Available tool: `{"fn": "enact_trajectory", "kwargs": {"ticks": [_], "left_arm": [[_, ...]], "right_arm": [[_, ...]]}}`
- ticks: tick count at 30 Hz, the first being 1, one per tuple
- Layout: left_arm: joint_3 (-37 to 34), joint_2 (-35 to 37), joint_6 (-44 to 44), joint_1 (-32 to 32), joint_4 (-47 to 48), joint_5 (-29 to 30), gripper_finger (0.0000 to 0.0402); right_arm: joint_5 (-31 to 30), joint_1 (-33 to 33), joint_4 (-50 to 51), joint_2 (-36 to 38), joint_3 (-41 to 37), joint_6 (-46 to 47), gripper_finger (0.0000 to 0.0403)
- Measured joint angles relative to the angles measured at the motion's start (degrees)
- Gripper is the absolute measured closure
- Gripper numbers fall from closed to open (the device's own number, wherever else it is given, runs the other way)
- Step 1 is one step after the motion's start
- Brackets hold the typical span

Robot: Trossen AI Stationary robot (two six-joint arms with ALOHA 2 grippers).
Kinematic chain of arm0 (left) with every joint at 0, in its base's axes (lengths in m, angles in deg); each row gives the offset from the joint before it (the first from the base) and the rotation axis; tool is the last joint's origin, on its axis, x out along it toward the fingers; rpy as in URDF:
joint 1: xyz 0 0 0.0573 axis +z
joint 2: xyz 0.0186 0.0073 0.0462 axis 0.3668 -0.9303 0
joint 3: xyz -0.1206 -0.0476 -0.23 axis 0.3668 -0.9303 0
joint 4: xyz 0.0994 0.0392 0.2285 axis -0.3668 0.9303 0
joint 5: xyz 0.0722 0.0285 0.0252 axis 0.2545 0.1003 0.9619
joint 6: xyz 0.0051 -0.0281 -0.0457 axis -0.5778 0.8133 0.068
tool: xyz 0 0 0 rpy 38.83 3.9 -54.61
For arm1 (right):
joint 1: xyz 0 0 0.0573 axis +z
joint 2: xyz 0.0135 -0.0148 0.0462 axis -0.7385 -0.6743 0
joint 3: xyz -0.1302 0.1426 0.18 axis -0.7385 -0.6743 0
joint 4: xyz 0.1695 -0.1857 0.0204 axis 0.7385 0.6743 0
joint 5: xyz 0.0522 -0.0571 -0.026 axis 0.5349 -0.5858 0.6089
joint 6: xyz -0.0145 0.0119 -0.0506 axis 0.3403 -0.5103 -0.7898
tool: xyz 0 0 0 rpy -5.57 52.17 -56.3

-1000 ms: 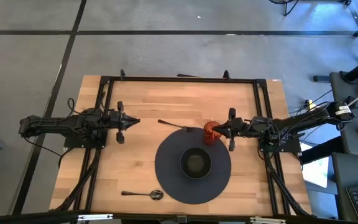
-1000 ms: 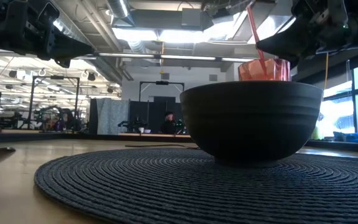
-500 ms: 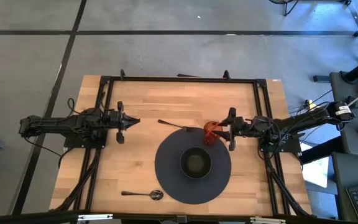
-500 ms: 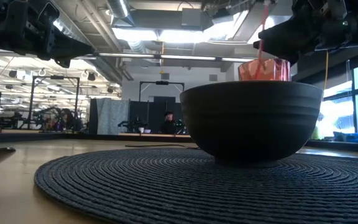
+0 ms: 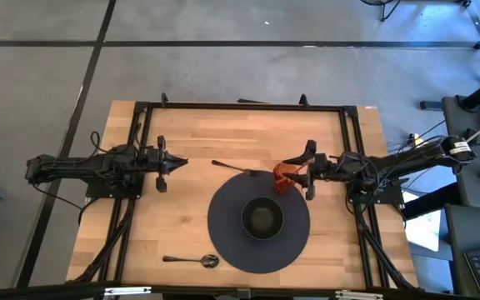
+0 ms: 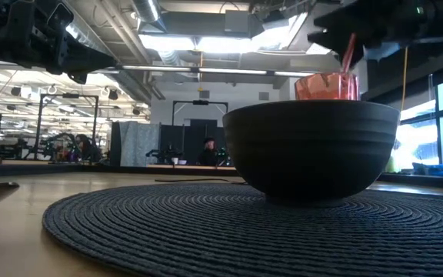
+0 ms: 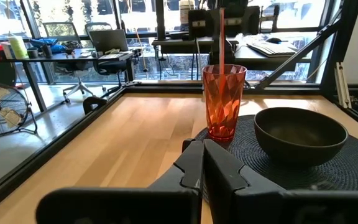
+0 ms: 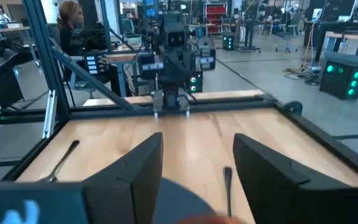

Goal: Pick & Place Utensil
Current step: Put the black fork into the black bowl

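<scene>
A red tumbler (image 5: 282, 179) stands on the far right rim of the round dark placemat (image 5: 223, 237), behind the black bowl (image 5: 262, 218). A red straw (image 6: 348, 55) leans in the tumbler against its rim (image 7: 222, 37). My right gripper (image 5: 295, 172) hovers open just above and to the right of the tumbler (image 6: 356, 27), with nothing between its fingers (image 8: 197, 177). My left gripper (image 5: 176, 162) waits shut over the table's left half (image 7: 204, 163). A dark utensil (image 5: 230, 167) lies on the wood beyond the mat, and a metal spoon (image 5: 192, 261) lies near the front edge.
A black frame (image 5: 240, 106) runs around the wooden tabletop. Bare wood lies between the left gripper and the placemat. Beyond the table are desks, chairs and a person (image 8: 72, 18).
My right gripper has opened and let go of the red straw, then risen a little above the tumbler. The straw, which slanted toward the low view's left while held, has tipped over and now leans the other way against the tumbler's rim.
</scene>
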Motion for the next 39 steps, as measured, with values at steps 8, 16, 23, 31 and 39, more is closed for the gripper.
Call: {"fn": "enact_trajectory", "kwargs": {"ticks": [8, 16, 23, 31, 39], "left_arm": [[0.0, 0.0, 0.0, 0.0, 0.0, 0.0, 0.0394], [0.0, 0.0, 0.0, 0.0, 0.0, 0.0, 0.0397], [0.0, 0.0, 0.0, 0.0, 0.0, 0.0, 0.0394], [0.0, 0.0, 0.0, 0.0, 0.0, -0.1, 0.0396], [0.0, 0.0, 0.0, 0.0, 0.2, -0.1, 0.0396]], "right_arm": [[-3.6, 0.0, 23.1, 0.0, 17.1, -0.1, 0.0208], [-5.0, 0.0, 32.9, -0.4, 25.6, 0.9, 0.0208], [-7.5, 0.0, 37.5, -6.7, 30.8, 0.9, 0.0213], [-7.1, -2.3, 44.8, -23.6, 46.2, 1.8, 0.0291], [3.4, -5.7, 57.1, -40.2, 64.3, -3.0, 0.0394]]}}
